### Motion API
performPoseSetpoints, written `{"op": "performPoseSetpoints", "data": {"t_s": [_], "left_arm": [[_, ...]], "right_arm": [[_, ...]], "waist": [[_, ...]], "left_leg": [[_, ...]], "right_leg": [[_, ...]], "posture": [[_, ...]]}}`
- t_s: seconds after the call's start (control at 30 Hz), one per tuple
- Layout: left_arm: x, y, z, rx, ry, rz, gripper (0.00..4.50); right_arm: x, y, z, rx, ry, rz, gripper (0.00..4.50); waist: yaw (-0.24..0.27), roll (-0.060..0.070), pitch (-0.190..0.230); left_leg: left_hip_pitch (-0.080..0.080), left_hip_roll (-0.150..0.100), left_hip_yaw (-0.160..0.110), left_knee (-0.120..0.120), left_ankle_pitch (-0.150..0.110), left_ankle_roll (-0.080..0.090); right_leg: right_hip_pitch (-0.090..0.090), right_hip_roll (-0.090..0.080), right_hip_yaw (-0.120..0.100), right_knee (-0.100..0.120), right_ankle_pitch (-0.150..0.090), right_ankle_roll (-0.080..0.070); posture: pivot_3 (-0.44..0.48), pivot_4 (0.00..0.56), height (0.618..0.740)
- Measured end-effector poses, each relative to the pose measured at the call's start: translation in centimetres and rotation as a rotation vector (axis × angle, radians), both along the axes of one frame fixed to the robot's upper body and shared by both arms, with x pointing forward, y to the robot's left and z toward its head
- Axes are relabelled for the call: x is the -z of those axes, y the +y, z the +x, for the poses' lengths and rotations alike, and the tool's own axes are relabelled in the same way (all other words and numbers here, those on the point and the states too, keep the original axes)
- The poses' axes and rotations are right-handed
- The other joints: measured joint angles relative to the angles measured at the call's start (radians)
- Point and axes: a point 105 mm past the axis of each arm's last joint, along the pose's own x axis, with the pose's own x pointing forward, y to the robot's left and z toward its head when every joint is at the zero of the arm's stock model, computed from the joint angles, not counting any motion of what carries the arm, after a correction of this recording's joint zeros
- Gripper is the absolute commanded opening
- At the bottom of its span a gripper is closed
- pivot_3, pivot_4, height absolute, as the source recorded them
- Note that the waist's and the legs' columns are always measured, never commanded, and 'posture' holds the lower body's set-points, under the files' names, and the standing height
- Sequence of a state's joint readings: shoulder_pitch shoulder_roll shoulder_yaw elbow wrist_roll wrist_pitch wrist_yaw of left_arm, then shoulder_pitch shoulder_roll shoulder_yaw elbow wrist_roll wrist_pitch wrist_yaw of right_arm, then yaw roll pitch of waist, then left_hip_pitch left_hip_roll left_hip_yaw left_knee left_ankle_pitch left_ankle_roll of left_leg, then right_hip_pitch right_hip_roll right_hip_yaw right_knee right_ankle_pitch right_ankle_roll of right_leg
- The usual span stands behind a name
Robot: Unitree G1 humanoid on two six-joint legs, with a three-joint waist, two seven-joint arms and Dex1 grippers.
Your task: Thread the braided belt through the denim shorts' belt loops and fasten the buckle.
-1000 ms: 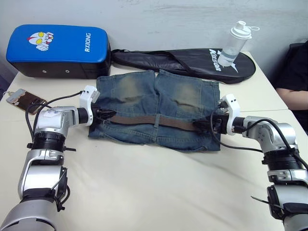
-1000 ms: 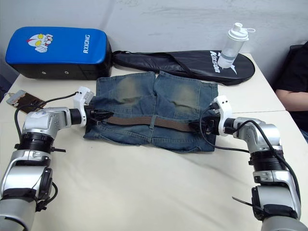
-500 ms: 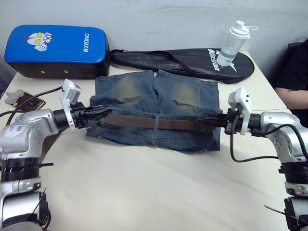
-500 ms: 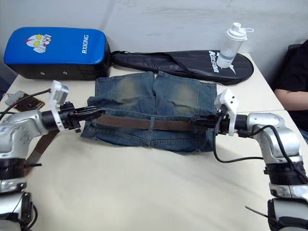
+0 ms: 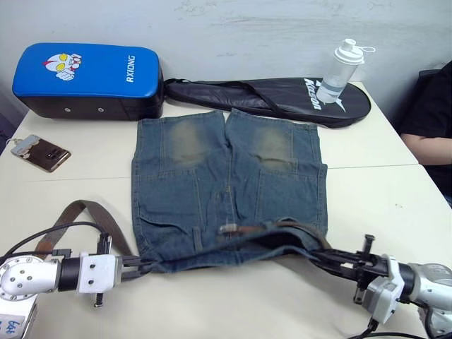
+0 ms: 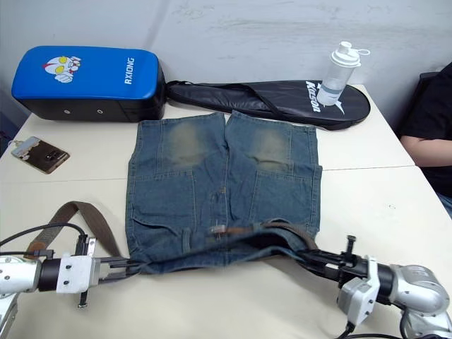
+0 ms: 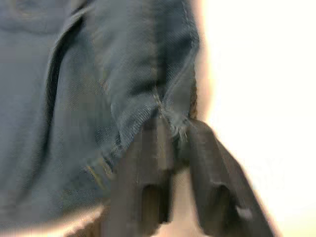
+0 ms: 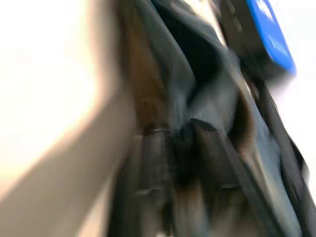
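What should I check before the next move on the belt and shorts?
1. Left end effector gripping the waistband corner of the denim shorts: ok, denim sits pinched between its fingers.
2. Right end effector gripping the other waistband corner: ok, cloth held.
3. Braided belt seated in the belt loops: cannot tell, the waistband is bunched.
4. Belt tail clear of the shorts: ok, it curls on the table by the left arm.
5. Buckle fastened: cannot tell, not made out.
6. Phone and bottle out of the way: ok.
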State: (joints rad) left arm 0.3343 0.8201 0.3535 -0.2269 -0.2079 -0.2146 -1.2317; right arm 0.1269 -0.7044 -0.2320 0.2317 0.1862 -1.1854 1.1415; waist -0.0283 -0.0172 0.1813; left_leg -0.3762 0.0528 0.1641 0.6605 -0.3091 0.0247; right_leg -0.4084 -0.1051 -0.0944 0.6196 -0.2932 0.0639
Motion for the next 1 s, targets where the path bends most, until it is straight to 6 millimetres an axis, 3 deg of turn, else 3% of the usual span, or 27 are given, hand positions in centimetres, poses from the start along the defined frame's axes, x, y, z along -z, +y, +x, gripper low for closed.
{"op": "performPoseSetpoints", "data": {"t_s": [0.07,0.17,0.2,0.3,0.43,0.57,0.7,0.73,0.9,1.0], "left_arm": [[-0.2,1.0,-0.5,-0.11,0.107,-0.124,2.75],[-1.4,1.7,-0.3,-0.216,0.239,-0.299,4.16],[-2.4,2.1,-0.2,-0.26,0.303,-0.388,4.43],[-5.5,2.7,0.1,-0.323,0.426,-0.601,4.43],[-9.4,1.9,1.1,-0.289,0.507,-0.804,4.43],[-11.0,0.7,4.1,-0.317,0.431,-0.865,4.43],[-8.0,-1.8,8.5,-0.486,0.416,-0.698,4.43],[-7.2,-2.4,9.6,-0.529,0.411,-0.664,4.43],[-5.2,-2.6,12.8,-0.666,0.342,-0.513,4.43],[-3.6,-3.2,13.4,-0.651,0.274,-0.358,4.43]], "right_arm": [[-0.3,-3.3,1.2,0.126,-0.009,0.0,2.89],[-0.5,-6.0,2.2,0.235,0.003,0.005,4.43],[-0.4,-7.3,2.7,0.291,0.021,0.007,4.5],[-1.0,-10.1,3.9,0.414,0.033,0.011,4.5],[-3.7,-10.8,7.1,0.482,-0.047,0.078,4.5],[-5.6,-8.6,11.6,0.494,-0.042,0.217,4.5],[-4.9,-2.5,16.3,0.436,0.25,0.335,4.5],[-4.6,-0.6,16.8,0.404,0.349,0.36,4.5],[-4.7,3.5,17.7,0.363,0.659,0.376,4.5],[-3.7,4.6,17.9,0.394,0.773,0.312,4.5]], "waist": [[-0.001,0.0,0.0],[-0.001,0.0,0.0],[-0.002,0.0,0.0],[-0.006,0.001,0.0],[-0.016,0.002,0.001],[-0.027,0.002,0.001],[-0.025,0.002,0.001],[-0.022,0.002,0.001],[-0.003,0.002,0.001],[-0.001,0.002,0.001]], "left_leg": [[0.001,0.001,0.0,0.0,0.005,-0.003],[0.003,0.002,0.0,0.0,0.007,-0.004],[0.004,0.002,0.0,0.0,0.007,-0.004],[0.006,0.003,0.0,0.001,0.007,-0.005],[0.006,0.003,0.0,0.001,0.007,-0.006],[0.006,0.003,-0.001,0.002,0.009,-0.009],[0.006,0.004,0.0,0.002,0.01,-0.011],[0.004,0.004,0.0,0.002,0.01,-0.011],[0.002,0.005,0.001,0.003,0.01,-0.01],[0.002,0.005,0.001,0.004,0.009,-0.011]], "right_leg": [[-0.001,0.0,0.001,0.004,-0.004,-0.002],[-0.001,0.001,0.001,0.008,-0.006,-0.004],[0.0,0.001,0.001,0.009,-0.007,-0.004],[0.0,0.001,0.002,0.01,-0.008,-0.004],[0.0,0.002,0.002,0.013,-0.01,-0.004],[0.0,0.003,0.003,0.017,-0.012,-0.004],[-0.002,0.006,0.006,0.02,-0.013,-0.005],[-0.004,0.007,0.006,0.025,-0.014,-0.005],[-0.006,0.008,0.006,0.024,-0.014,-0.005],[-0.007,0.007,0.006,0.023,-0.014,-0.006]], "posture": [[0.0,0.15,0.74],[0.0,0.15,0.74],[0.0,0.15,0.74],[0.0,0.15,0.74],[0.0,0.15,0.74],[0.0,0.15,0.74],[0.0,0.15,0.74],[0.0,0.15,0.74],[0.0,0.15,0.74],[0.0,0.15,0.74]]}}
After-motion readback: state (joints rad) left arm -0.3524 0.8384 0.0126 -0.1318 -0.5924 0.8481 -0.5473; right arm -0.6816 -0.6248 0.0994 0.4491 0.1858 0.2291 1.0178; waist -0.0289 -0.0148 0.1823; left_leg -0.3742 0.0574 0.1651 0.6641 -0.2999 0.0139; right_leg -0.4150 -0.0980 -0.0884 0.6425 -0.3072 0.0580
